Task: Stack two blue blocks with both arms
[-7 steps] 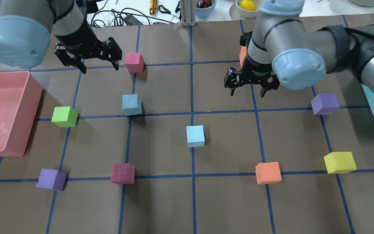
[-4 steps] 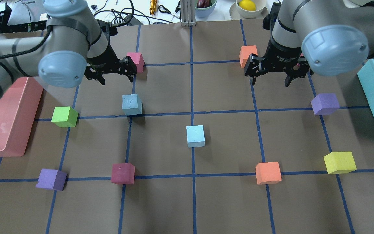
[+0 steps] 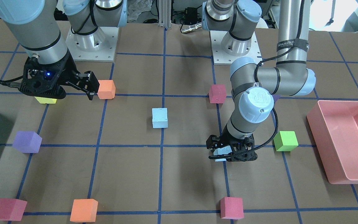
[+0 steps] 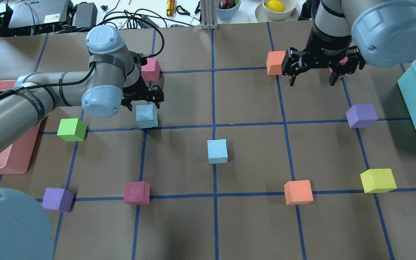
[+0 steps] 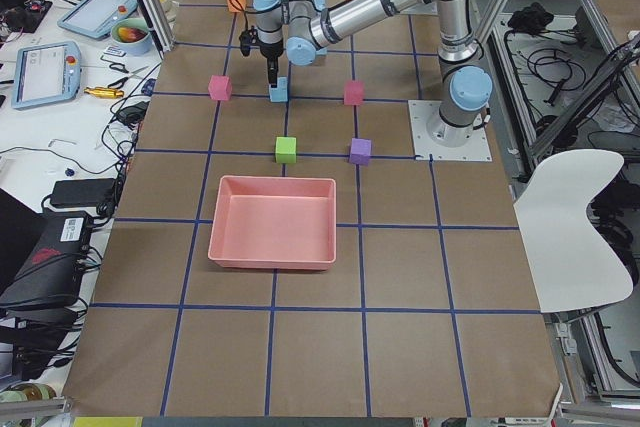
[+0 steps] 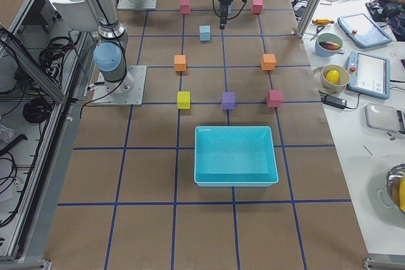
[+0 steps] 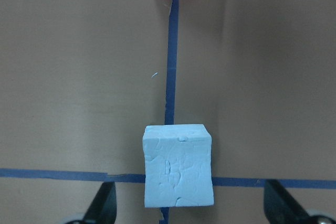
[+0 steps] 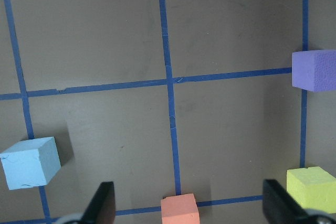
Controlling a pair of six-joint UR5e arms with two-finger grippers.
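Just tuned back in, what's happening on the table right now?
The left gripper is low over one blue block, open, with a finger on each side and not touching it. The other blue block sits alone near the middle of the table. The right gripper hangs open and empty at the far side, beside an orange block. Nothing is stacked yet.

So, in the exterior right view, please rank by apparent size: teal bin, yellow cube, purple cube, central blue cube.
1. teal bin
2. yellow cube and purple cube, alike
3. central blue cube, slightly smaller, being farther
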